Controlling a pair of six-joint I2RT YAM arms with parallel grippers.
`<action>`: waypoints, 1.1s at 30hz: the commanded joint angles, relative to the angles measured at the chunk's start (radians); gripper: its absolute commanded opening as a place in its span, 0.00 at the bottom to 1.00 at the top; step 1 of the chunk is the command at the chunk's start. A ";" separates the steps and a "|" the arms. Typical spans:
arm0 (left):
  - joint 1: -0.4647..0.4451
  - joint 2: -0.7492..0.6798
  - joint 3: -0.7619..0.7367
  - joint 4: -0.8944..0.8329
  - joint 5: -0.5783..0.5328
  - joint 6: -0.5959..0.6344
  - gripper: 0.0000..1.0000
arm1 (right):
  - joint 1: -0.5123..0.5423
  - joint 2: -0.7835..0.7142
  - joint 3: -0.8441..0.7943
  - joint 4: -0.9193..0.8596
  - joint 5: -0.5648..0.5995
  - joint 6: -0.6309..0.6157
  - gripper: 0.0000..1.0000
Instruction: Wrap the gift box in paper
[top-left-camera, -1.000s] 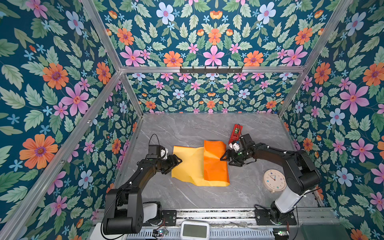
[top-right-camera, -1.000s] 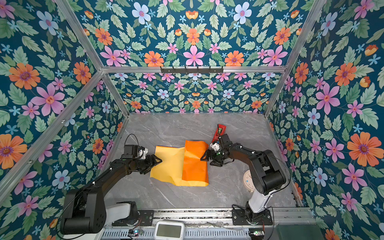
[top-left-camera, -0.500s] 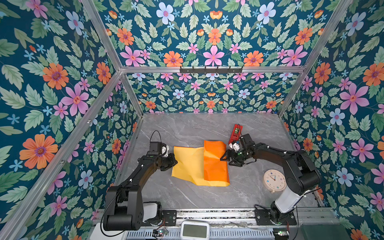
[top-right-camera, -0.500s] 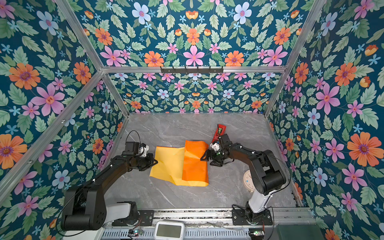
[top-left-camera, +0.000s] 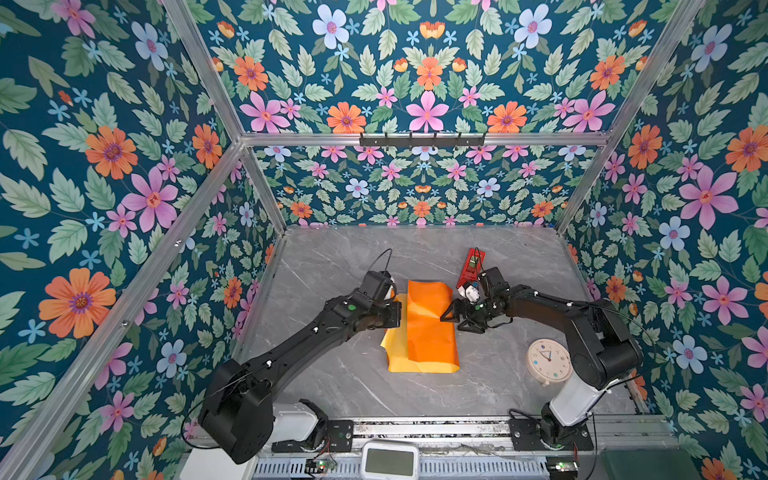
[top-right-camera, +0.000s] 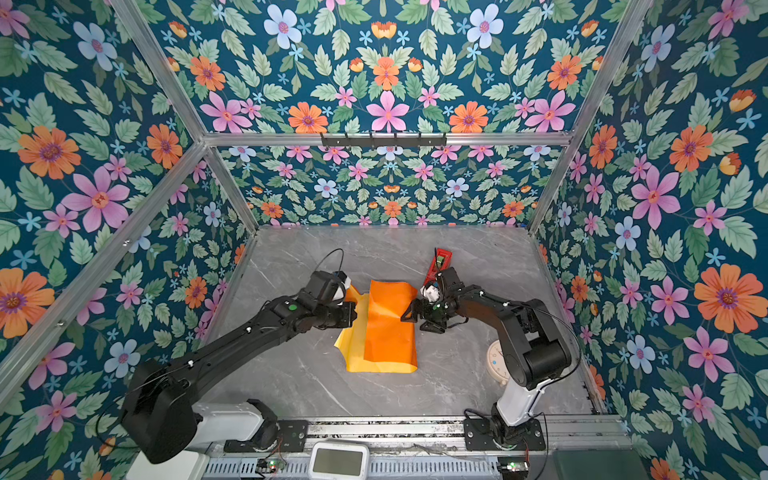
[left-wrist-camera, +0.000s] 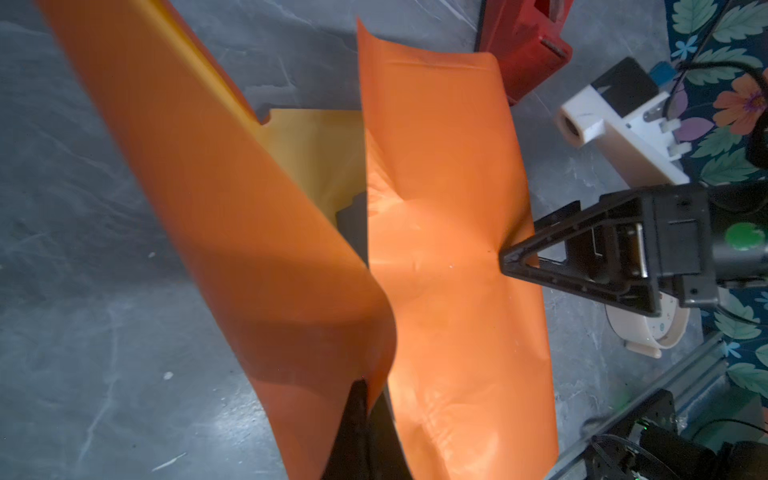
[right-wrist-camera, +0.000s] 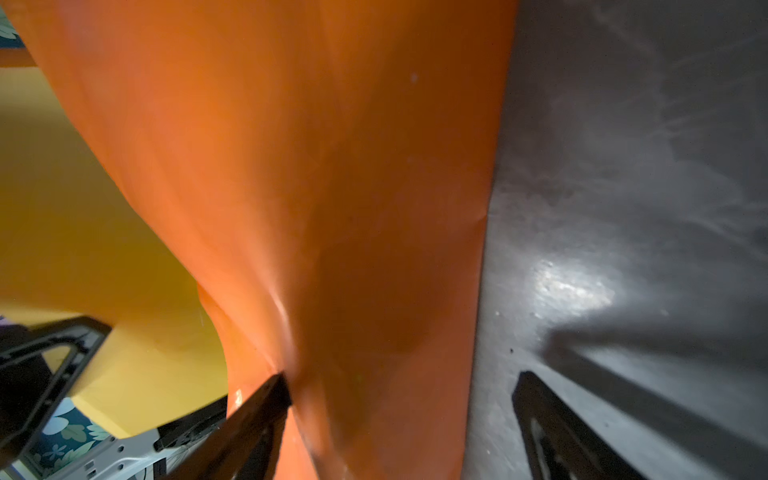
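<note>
The paper (top-left-camera: 428, 328) lies folded in the middle of both top views, with the box (left-wrist-camera: 351, 226) almost hidden under it, the left gripper (left-wrist-camera: 360, 392) pinching its lifted left edge tight and the right gripper (top-left-camera: 456, 323) spread wide, one finger pushing on the orange flap.

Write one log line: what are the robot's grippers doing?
left gripper: shut on paper, left flap raised | right gripper: open, fingertip pressing orange flap
</note>
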 joint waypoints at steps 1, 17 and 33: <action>-0.069 0.049 0.063 -0.072 -0.150 -0.040 0.00 | 0.003 0.020 -0.011 -0.108 0.212 -0.005 0.85; -0.259 0.232 0.245 -0.209 -0.314 -0.014 0.00 | 0.007 0.020 -0.003 -0.115 0.213 -0.005 0.85; -0.278 0.351 0.323 -0.233 -0.235 0.054 0.00 | 0.010 0.011 0.002 -0.120 0.213 -0.005 0.85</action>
